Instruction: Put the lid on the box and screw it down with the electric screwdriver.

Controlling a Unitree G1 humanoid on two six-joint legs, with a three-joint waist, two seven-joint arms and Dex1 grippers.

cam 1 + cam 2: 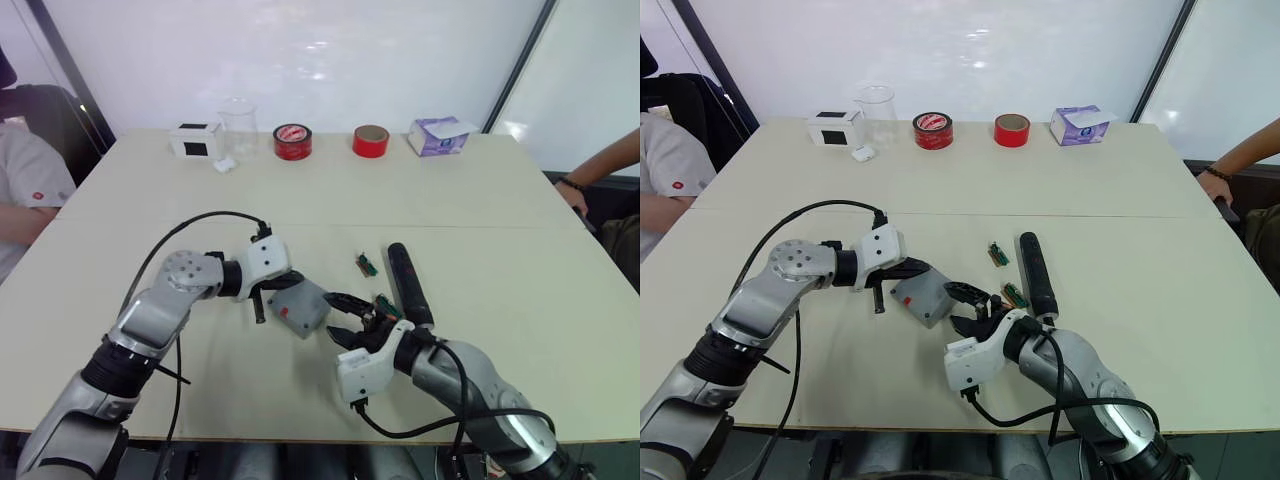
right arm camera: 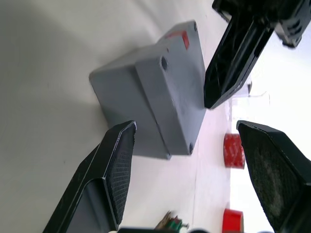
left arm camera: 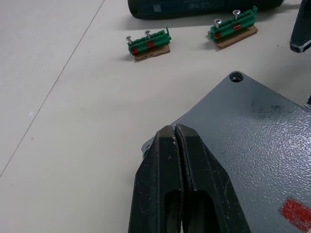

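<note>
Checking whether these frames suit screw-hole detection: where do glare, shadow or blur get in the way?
Left eye view: bright glare washes the white wall behind the table. Left wrist view: lid and its corner hole sharp, the shut left gripper close and soft. Right wrist view: far background blown out white, open right gripper fingers blurred, box casting a soft shadow.
</note>
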